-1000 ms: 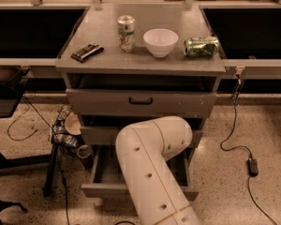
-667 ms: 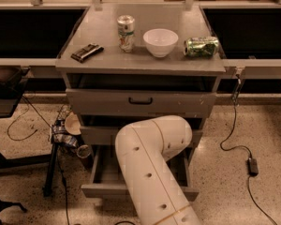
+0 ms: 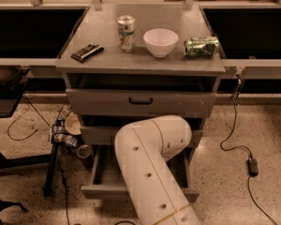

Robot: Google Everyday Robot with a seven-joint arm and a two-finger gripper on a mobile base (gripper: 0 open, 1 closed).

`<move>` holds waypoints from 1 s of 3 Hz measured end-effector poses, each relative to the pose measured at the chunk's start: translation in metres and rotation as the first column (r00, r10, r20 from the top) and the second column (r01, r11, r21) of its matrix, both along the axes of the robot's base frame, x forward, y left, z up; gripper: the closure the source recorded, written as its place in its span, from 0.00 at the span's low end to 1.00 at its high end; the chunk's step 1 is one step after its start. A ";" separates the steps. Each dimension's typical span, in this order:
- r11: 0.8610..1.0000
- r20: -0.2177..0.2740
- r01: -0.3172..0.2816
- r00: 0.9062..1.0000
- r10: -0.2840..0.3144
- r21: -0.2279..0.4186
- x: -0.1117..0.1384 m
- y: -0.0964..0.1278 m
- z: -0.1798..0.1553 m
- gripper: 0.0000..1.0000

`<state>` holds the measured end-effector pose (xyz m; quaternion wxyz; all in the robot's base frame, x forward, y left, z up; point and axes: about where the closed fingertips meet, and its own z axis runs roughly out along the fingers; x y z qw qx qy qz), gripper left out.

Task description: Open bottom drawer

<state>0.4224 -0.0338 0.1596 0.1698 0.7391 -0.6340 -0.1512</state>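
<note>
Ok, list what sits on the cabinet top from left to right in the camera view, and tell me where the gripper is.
Left to right: dark flat packet → upright can → white bowl → green can on its side. The gripper is hidden behind the arm at the open bottom drawer.

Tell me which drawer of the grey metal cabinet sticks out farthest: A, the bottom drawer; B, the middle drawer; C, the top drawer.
A: the bottom grey metal drawer juts far forward with its plain inside showing, well past the top drawer and middle drawer. The gripper is out of sight, hidden behind the white robot arm.
</note>
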 end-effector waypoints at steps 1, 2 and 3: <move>1.000 0.013 0.018 1.000 -0.018 0.008 -0.002 0.003 0.003 0.00; 1.000 0.009 0.028 1.000 -0.028 0.006 -0.010 0.002 0.002 0.00; 0.999 0.015 0.046 0.999 -0.047 0.016 -0.014 0.006 0.003 0.00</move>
